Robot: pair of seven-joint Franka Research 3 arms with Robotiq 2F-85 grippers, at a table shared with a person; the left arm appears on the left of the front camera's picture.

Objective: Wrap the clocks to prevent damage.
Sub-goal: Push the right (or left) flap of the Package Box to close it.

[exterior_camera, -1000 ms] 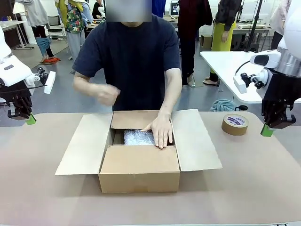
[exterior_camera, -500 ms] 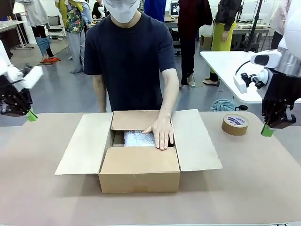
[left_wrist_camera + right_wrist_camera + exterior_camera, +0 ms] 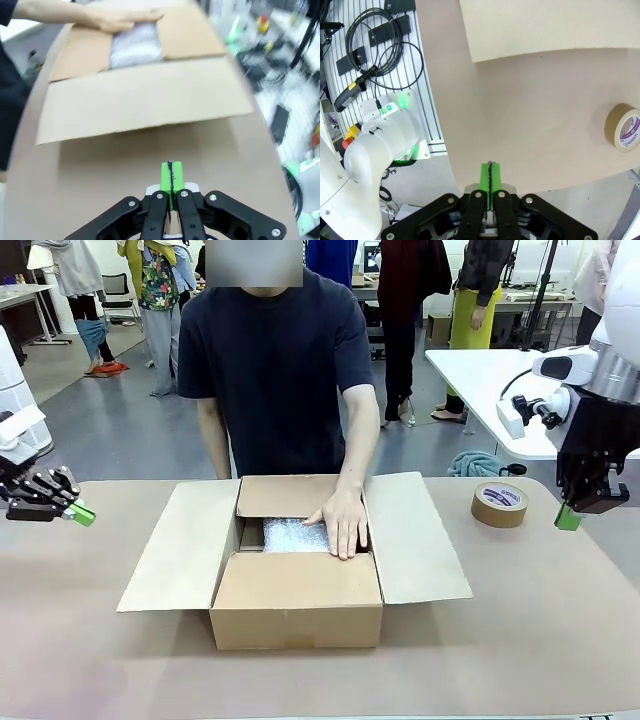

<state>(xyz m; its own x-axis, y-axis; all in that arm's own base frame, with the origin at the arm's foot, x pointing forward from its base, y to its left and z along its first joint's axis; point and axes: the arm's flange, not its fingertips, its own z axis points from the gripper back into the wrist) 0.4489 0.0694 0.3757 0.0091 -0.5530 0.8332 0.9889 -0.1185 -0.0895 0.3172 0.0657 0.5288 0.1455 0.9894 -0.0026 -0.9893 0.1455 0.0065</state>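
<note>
An open cardboard box stands mid-table. Inside it lies a bundle in bubble wrap, and the person's hand presses flat on it; no clock face shows through the wrap. The left wrist view shows the same box, wrap and hand. My left gripper is shut and empty, turned sideways at the table's left edge with its tips toward the box; its green pads meet. My right gripper hangs shut and empty above the table's right end, pads together.
A roll of brown packing tape lies flat at the back right, near my right gripper, and also appears as the tape roll from the wrist. The box's side flaps spread wide over the table. Cables lie beyond the table's edge.
My left arm has dropped and rotated, so its gripper now points sideways toward the box. The person's other arm has dropped to their side. The right arm stayed still.
</note>
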